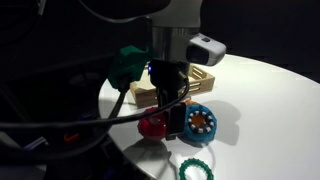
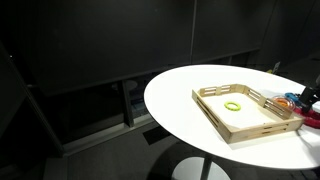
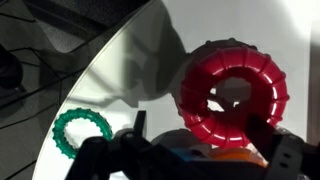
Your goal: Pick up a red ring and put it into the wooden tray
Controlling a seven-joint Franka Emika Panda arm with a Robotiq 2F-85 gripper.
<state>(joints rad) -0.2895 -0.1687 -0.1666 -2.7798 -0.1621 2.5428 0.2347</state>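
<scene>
The red ring (image 3: 232, 95) is thick with a bumpy rim and lies on the white table just ahead of my gripper (image 3: 200, 128). The gripper is open, with one dark finger to the ring's left and the other at its lower right edge. In an exterior view the gripper (image 1: 172, 112) hangs low over the table, with the red ring (image 1: 152, 125) beside its fingers. The wooden tray (image 1: 207, 76) stands behind the gripper. It also shows in an exterior view (image 2: 255, 122), where it holds a small yellow-green ring (image 2: 232, 105).
A blue ring with an orange centre (image 1: 200, 124) lies next to the red ring. A green knobbly ring (image 1: 192, 170) lies near the table's front edge and shows in the wrist view (image 3: 82, 130). The round table's edge (image 3: 95, 70) and dark cables are close by.
</scene>
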